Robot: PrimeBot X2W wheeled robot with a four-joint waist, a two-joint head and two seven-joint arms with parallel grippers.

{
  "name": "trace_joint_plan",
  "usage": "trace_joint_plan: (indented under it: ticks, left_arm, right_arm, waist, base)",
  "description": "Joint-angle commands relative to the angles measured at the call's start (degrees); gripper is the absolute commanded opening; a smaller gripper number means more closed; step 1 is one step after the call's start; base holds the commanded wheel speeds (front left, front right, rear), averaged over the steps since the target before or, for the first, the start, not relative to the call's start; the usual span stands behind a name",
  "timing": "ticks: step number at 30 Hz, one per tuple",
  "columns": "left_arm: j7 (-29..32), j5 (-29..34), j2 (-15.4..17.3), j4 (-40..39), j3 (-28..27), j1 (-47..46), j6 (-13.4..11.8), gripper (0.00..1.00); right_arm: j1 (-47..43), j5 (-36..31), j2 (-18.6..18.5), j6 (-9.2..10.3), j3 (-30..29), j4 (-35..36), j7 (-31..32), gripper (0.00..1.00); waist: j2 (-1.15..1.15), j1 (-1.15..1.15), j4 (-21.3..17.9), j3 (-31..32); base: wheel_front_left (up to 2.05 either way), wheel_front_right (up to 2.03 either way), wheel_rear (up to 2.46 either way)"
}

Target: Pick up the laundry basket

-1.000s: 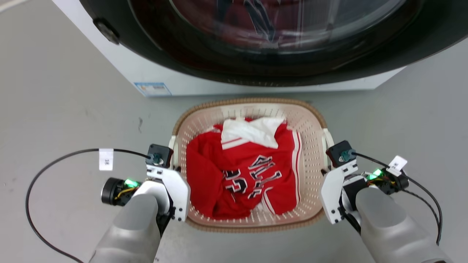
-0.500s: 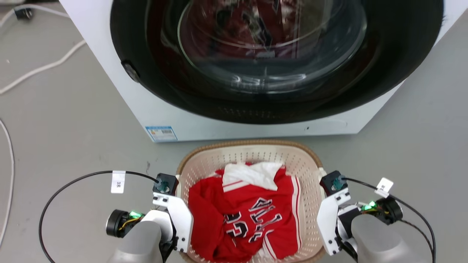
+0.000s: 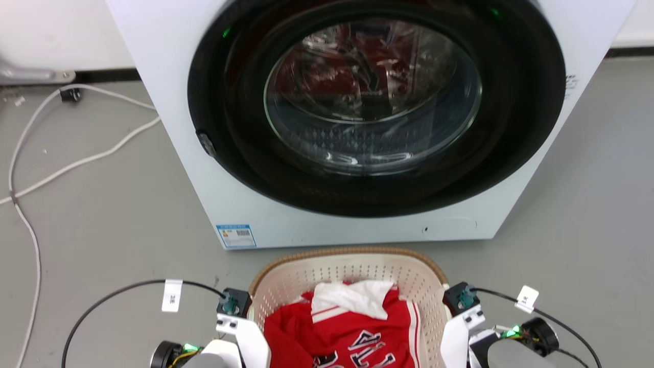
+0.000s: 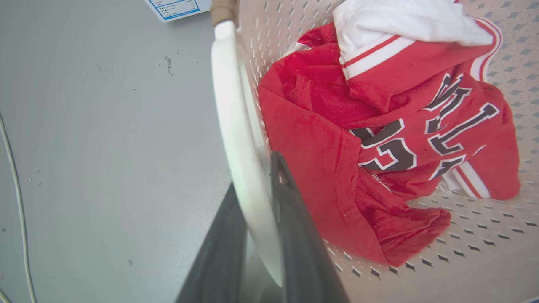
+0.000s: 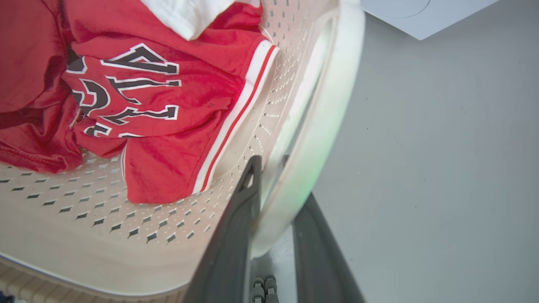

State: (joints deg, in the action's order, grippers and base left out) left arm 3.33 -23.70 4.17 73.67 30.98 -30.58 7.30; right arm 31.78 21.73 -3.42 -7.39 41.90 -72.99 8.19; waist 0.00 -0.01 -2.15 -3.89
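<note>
Camera tilted up: washer [image 3: 168, 128], grey floor [image 3: 102, 214], cable [image 3: 76, 163]; left pincer [image 4: 257, 185], right pincer [image 5: 280, 181] clamp laundry basket [image 3: 347, 268] handles [image 4: 236, 126].

Laundry area: washer [image 3: 373, 107], grey floor [image 3: 102, 214].

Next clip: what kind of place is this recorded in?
Probably a laundry area, perhaps a test room: a front-loading washer stands on a bare grey floor, a laundry basket holding a red jersey is in front of it, and loose cables trail along the floor.
</note>
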Motion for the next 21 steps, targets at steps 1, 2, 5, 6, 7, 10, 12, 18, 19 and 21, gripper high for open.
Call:
trace_joint_plan:
  ticks: [1, 2, 5, 6, 7, 10, 12, 18, 19, 21]
  left_arm:
    - [-0.3, 0.0, -0.8, -0.6, 0.4, 0.4, 0.2, 0.00]
    - [-0.1, -0.4, -0.7, -0.6, 0.8, 0.8, 0.2, 0.00]
    - [-0.1, -1.3, -0.5, -0.6, 1.6, 1.5, 0.2, 0.00]
    - [-0.1, -1.6, -0.5, -0.6, 1.8, 1.8, 0.2, 0.00]
    - [-0.1, -1.9, -0.4, -0.6, 2.1, 2.0, 0.2, 0.00]
    - [-0.2, -2.8, -0.2, -0.5, 2.7, 2.4, 0.2, 0.00]
    - [0.0, -3.2, 0.0, -0.5, 3.0, 2.6, 0.2, 0.00]
    - [1.0, -4.6, 0.5, -0.4, 4.2, 2.9, 0.2, 0.00]
    - [1.0, -4.8, 0.5, -0.4, 4.4, 2.9, 0.2, 0.00]
    - [1.1, -5.2, 0.6, -0.5, 4.9, 2.9, 0.2, 0.00]
  right_arm:
    - [-0.5, 0.1, 0.9, -0.18, 0.5, 0.5, 0.0, 0.00]
    - [-0.9, 0.5, 0.8, -0.18, 1.0, 0.5, 0.0, 0.00]
    - [-1.4, 1.7, 0.5, -0.18, 2.2, 0.4, 0.1, 0.00]
    - [-1.6, 2.1, 0.4, -0.18, 2.6, 0.4, 0.1, 0.00]
    - [-1.7, 2.4, 0.3, -0.18, 3.0, 0.4, 0.0, 0.00]
    - [-2.1, 3.4, 0.2, -0.18, 4.1, 0.4, 0.1, 0.00]
    - [-2.4, 4.0, 0.1, -0.18, 4.8, 0.4, 0.2, 0.00]
    - [-2.7, 6.2, -0.3, -0.18, 6.9, 0.5, 1.1, 0.00]
    - [-2.6, 6.5, -0.4, -0.18, 7.2, 0.5, 1.2, 0.00]
    - [-2.6, 7.2, -0.5, -0.18, 7.9, 0.6, 1.3, 0.00]
  waist:
    - [0.00, 0.01, 0.1, 1.3]
    - [0.00, 0.01, 0.1, 1.9]
    - [0.00, 0.01, 0.3, 2.8]
    - [0.00, 0.01, 0.4, 3.1]
    - [0.00, 0.01, 0.5, 3.3]
    - [0.00, 0.01, 0.5, 3.9]
    - [0.00, 0.01, 0.6, 4.3]
    - [0.00, 0.01, 0.5, 5.0]
    - [0.00, 0.01, 0.5, 5.1]
    - [0.00, 0.01, 0.5, 5.2]
  base:
    - [0.00, 0.00, 0.00]
    - [0.00, 0.00, 0.00]
    - [0.00, 0.00, 0.00]
    - [0.00, 0.00, 0.00]
    - [0.00, 0.00, 0.00]
    - [0.00, 0.00, 0.00]
    - [0.00, 0.00, 0.00]
    - [0.00, 0.00, 0.00]
    - [0.00, 0.00, 0.00]
    - [0.00, 0.00, 0.00]
